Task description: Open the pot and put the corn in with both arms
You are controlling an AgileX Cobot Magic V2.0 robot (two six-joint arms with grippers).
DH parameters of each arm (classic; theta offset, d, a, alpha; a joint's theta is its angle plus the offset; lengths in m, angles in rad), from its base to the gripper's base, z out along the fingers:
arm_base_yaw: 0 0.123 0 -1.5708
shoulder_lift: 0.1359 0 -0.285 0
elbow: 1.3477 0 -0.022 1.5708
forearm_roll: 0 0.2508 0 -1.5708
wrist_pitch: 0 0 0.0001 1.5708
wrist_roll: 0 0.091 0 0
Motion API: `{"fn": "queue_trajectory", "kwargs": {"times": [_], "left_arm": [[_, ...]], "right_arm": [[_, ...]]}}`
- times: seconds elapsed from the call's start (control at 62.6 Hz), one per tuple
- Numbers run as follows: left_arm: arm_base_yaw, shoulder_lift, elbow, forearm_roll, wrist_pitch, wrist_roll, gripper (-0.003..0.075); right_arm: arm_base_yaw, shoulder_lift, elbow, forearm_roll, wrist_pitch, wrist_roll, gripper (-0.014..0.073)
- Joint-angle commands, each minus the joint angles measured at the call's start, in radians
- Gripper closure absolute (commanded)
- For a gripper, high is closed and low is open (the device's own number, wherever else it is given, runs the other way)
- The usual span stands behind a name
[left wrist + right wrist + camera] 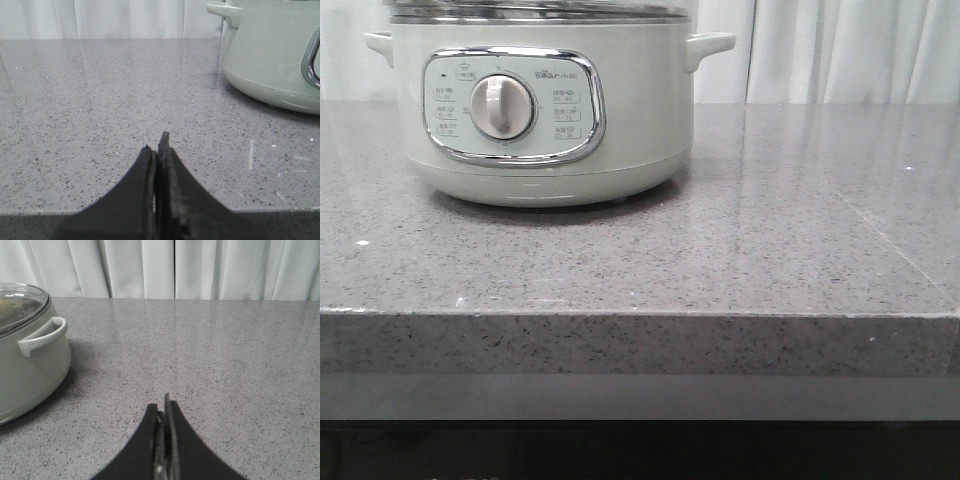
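Observation:
The pale green-grey pot (535,110) stands at the back left of the grey stone counter, its dial panel facing me. It has a glass lid on, seen in the right wrist view (20,300). The pot also shows in the left wrist view (272,55). My left gripper (159,145) is shut and empty, low over the counter, apart from the pot. My right gripper (164,405) is shut and empty over the counter on the pot's other side. What looks like the corn is in the pot, seen through the lid. Neither gripper shows in the front view.
The speckled grey counter (770,220) runs to a front edge (640,315). White curtains (175,267) hang behind it.

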Motion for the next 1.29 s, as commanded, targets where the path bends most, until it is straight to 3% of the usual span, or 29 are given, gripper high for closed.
{"fn": "queue_trajectory", "kwargs": {"times": [0.0,0.224,0.399,0.83,1.277], "left_arm": [[0.002,-0.016,0.012,-0.003,-0.086,0.002,0.0741],[0.002,-0.016,0.012,-0.003,-0.086,0.002,0.0741],[0.002,-0.016,0.012,-0.003,-0.086,0.002,0.0741],[0.002,-0.016,0.012,-0.003,-0.086,0.002,0.0741],[0.002,-0.016,0.012,-0.003,-0.086,0.002,0.0741]], "right_arm": [[-0.002,-0.002,-0.028,0.004,-0.081,-0.004,0.0715],[-0.003,-0.001,-0.028,-0.004,-0.077,-0.016,0.0715],[-0.004,-0.029,0.017,-0.104,-0.080,-0.016,0.0715],[-0.094,-0.412,0.407,-0.060,-0.074,-0.016,0.0715],[-0.107,-0.605,0.488,-0.036,-0.018,-0.015,0.0715]]}}
